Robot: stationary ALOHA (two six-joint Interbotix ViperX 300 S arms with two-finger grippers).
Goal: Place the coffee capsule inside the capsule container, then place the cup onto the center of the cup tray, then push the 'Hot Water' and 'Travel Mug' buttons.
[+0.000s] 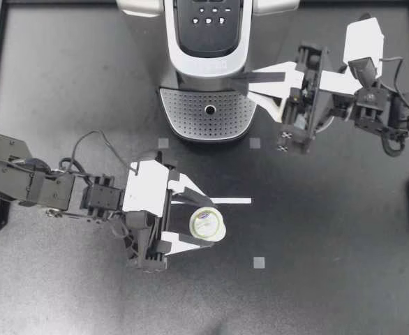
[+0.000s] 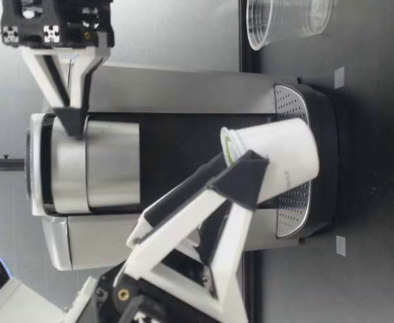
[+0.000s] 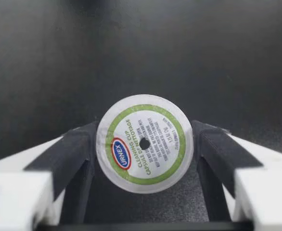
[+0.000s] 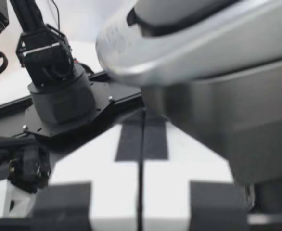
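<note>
My left gripper (image 1: 203,222) is shut on the coffee capsule (image 1: 208,225), a small white cup with a green-ringed foil lid, in front of the coffee machine (image 1: 208,42). In the left wrist view the capsule (image 3: 145,143) sits squeezed between both dark pads (image 3: 71,154). The low view shows the capsule (image 2: 278,161) tilted and held off the table. My right gripper (image 1: 241,80) is shut, its tip against the machine's right side just under the head (image 2: 83,168). A clear plastic cup (image 2: 288,20) stands beside the machine, seen only in the low view.
The perforated drip tray (image 1: 183,118) lies at the machine's foot. A white tape strip (image 1: 232,201) and small grey markers (image 1: 259,262) lie on the black table. In the right wrist view the machine's silver body (image 4: 218,72) fills the space ahead.
</note>
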